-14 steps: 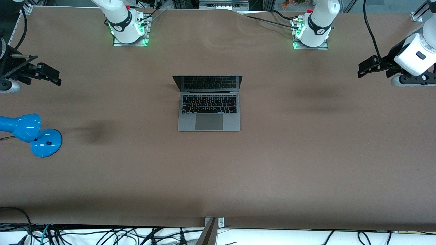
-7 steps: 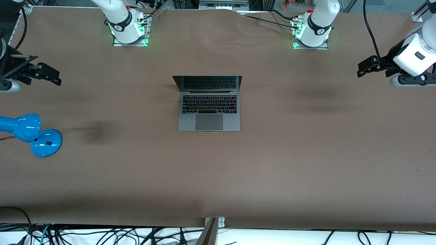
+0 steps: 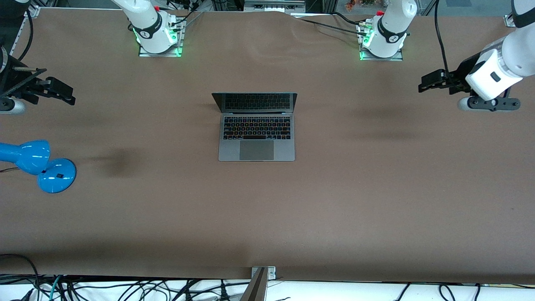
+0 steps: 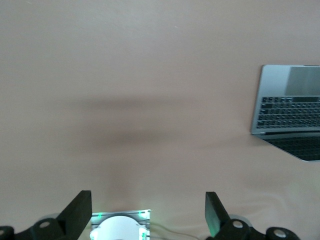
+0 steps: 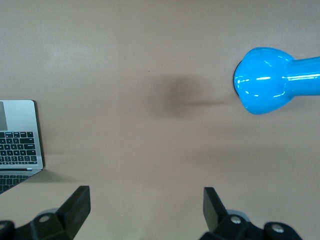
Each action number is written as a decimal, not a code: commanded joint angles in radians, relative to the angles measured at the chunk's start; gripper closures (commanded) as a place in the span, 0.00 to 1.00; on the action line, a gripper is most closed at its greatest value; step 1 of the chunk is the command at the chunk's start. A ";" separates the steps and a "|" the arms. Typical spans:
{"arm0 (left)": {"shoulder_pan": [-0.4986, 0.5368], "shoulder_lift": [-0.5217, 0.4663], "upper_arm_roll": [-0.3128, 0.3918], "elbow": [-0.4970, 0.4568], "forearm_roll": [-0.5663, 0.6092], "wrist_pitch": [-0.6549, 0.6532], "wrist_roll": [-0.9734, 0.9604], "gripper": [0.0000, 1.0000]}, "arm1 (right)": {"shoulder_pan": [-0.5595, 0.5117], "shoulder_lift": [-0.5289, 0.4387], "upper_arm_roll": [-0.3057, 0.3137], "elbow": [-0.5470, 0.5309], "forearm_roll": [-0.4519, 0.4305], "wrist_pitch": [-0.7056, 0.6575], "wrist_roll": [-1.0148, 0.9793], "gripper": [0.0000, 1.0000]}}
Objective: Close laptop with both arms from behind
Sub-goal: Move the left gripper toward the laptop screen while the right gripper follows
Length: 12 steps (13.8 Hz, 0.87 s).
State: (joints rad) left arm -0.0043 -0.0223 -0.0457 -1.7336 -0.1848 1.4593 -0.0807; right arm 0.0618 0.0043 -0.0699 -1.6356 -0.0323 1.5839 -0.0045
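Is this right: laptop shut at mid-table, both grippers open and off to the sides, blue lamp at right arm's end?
Not quite: the front view shows the laptop open, screen up, keyboard exposed. The rest holds: left gripper and right gripper are open, apart from it, and the blue lamp sits at the right arm's end.

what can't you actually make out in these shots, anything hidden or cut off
- Laptop lid's outer face: front view shows only the screen side, which reflects the keyboard.
- Laptop in both wrist views: cut off by the frame edge.
- Blue desk lamp: its head runs off the front view's edge; the right wrist view shows only part.
- Right gripper: the arm above it is out of frame.
- Left gripper: its open fingers show only partly in the left wrist view.
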 commanded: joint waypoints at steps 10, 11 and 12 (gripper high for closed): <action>-0.167 0.074 0.000 0.032 -0.183 0.058 -0.298 0.00 | 0.000 -0.006 0.001 0.000 0.015 -0.010 0.000 0.00; -0.184 0.084 -0.002 0.032 -0.206 0.081 -0.318 0.00 | 0.000 -0.006 0.001 0.000 0.015 -0.010 0.000 0.00; -0.207 0.094 0.000 0.032 -0.232 0.105 -0.332 0.00 | 0.000 -0.006 0.001 0.000 0.015 -0.012 0.001 0.00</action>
State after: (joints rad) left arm -0.1718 0.0446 -0.0541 -1.7269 -0.3722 1.5374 -0.3705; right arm 0.0619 0.0046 -0.0699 -1.6356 -0.0321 1.5833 -0.0045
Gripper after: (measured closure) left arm 0.000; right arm 0.000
